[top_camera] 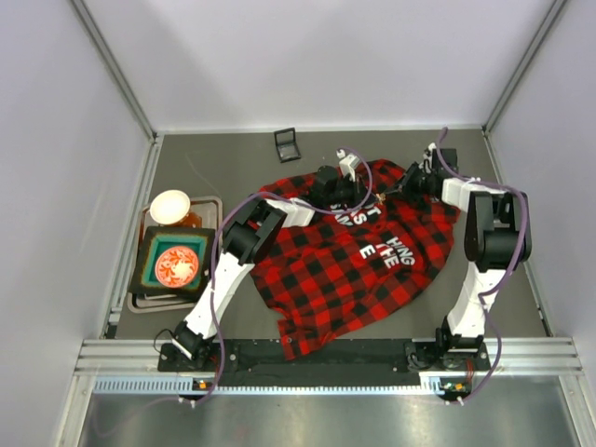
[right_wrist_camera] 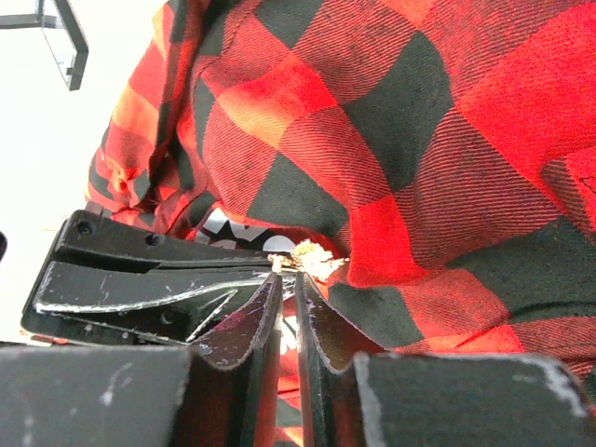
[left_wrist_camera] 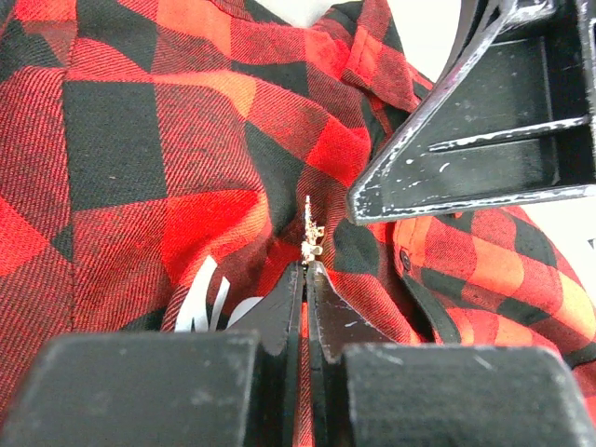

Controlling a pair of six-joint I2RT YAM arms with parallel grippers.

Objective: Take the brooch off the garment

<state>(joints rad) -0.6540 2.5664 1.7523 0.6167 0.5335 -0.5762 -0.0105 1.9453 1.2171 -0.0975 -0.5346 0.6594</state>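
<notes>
The left gripper [left_wrist_camera: 305, 268] is pressed together, only a hairline between its fingers, and its tips touch the lower end of the brooch [left_wrist_camera: 313, 230]. Whether they nip the pin's metal or just the cloth under it I cannot tell. From those tips the brooch lies straight ahead, a thin pale sliver seen edge-on, its long axis running away from the gripper in line with the fingers. Just past it, to its right in the left wrist view, stands the tip of the right gripper [right_wrist_camera: 291, 279], beside the brooch but apparently not on it. In the right wrist view its fingers are drawn nearly together with a slim slit between them and the brooch lies crosswise just beyond the tips; I cannot tell if they hold anything. The left arm looks the nearer one, and a pull to free the pin would likely run along that long axis while the cloth is held back. All this sits on a raised fold in the far part of the garment [top_camera: 345, 270], spread on the table [top_camera: 233, 163]; farther still lies a small black box [top_camera: 288, 144], apart from the cloth.
</notes>
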